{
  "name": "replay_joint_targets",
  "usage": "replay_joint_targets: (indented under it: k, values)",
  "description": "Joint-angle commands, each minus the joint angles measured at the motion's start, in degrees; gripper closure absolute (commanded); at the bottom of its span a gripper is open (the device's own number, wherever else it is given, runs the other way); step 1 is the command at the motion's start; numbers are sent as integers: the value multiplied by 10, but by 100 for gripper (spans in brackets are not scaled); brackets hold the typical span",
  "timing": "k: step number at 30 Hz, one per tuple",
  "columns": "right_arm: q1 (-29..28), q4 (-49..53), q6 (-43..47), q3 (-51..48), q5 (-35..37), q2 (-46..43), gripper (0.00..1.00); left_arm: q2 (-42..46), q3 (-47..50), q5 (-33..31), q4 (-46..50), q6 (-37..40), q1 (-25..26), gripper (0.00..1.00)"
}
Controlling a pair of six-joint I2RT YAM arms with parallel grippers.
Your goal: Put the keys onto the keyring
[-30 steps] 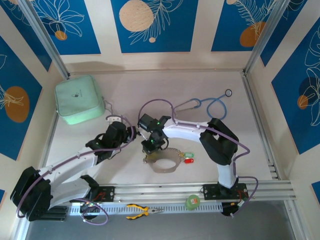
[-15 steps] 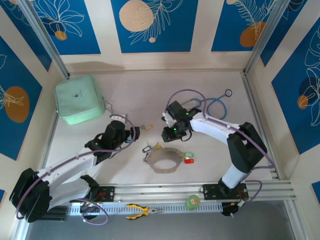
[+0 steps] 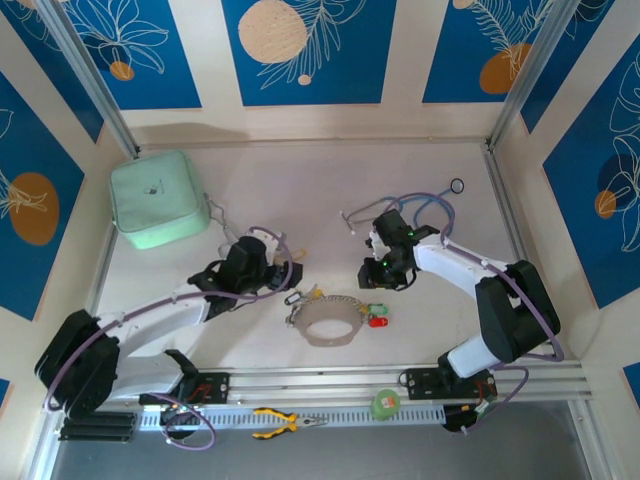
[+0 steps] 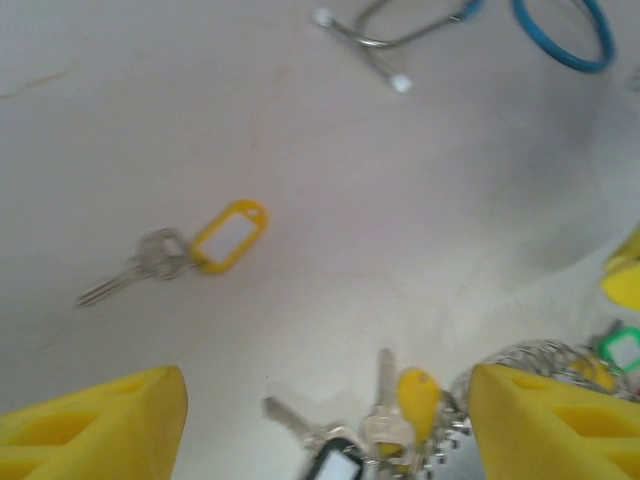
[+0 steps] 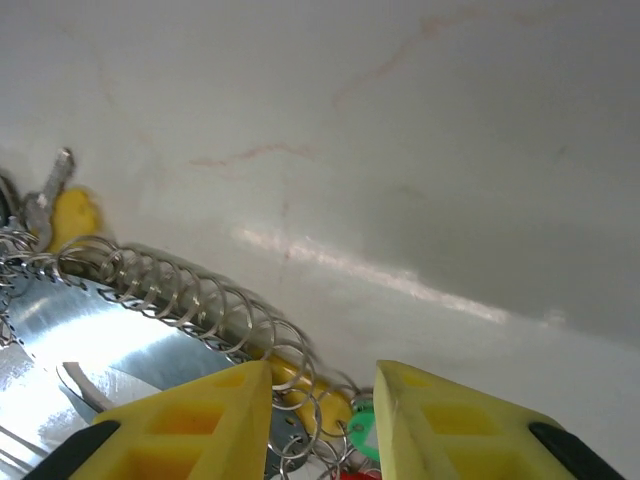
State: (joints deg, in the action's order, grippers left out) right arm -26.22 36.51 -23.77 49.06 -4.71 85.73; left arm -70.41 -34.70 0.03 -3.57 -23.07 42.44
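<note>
We find the keyring (image 3: 330, 342), a coiled wire loop, lying flat on the table (image 3: 300, 180) between the two arms, near the front rail. Most keys (image 3: 303, 295) appear threaded on it, with their tags fanned at its left and right ends. One loose key (image 4: 190, 250) with a yellow tag lies apart from the loop; we judge it the next item to fit. The left gripper (image 4: 328, 400) hovers above that area, fingers spread wide and empty, which suits an approach to it. The right gripper (image 3: 375, 275) stands just beyond the loop, fingers parted by a narrow gap and pinching nothing. The table is pale and smooth, with faint stains. Blue leaf-patterned wall panels (image 3: 310, 50) enclose it.
</note>
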Motion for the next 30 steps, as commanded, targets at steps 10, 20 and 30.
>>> replay_joint_targets:
  k: [10, 20, 30]
  values:
    - [-25, -8, -37, -41, -83, 18, 67, -70, -59, -29, 71, -26, 98, 24]
    - [-72, 18, -59, -58, -73, -10, 83, -70, -52, -49, 177, -158, 105, 21]
    - [-121, 8, -78, -56, -98, -11, 90, -113, -52, -53, 170, -172, 105, 39]
